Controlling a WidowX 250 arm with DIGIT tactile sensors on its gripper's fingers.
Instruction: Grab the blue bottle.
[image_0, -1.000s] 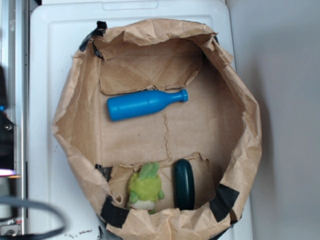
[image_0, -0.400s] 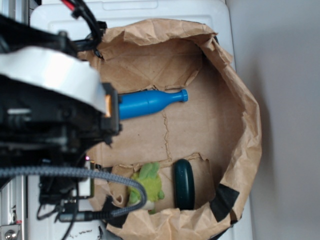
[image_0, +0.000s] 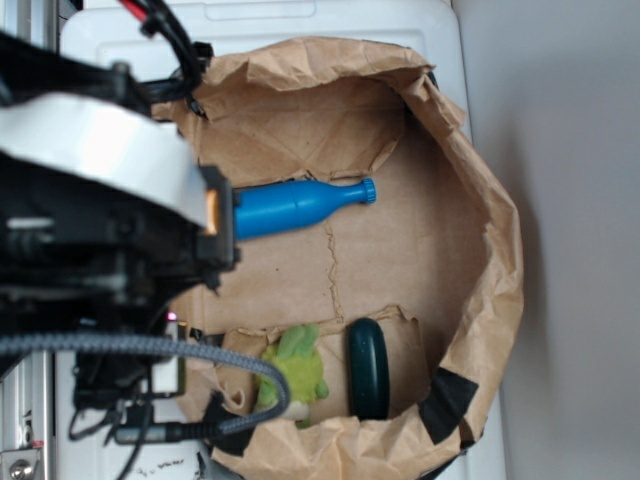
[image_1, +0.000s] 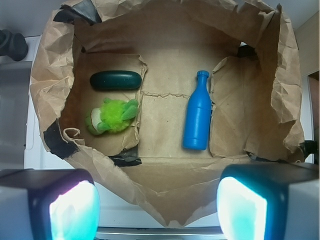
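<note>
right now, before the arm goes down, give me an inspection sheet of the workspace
surface: crumpled brown paper bag lined with cardboard, open at the top, standing on a white plastic lid.
job's things: bright blue plastic bottle with ribbed cap, lying flat on the cardboard floor, free of other items.
clutter: dark green oval object and fuzzy green plush toy, side by side, apart from the bottle.
grippers: gripper open, fingers wide apart, above the bag's near edge, holding nothing.
cables: braided grey cable and red and black wires on the arm, outside the bag's floor.
surroundings: black tape patches on the bag wall; grey floor beside it.
</note>
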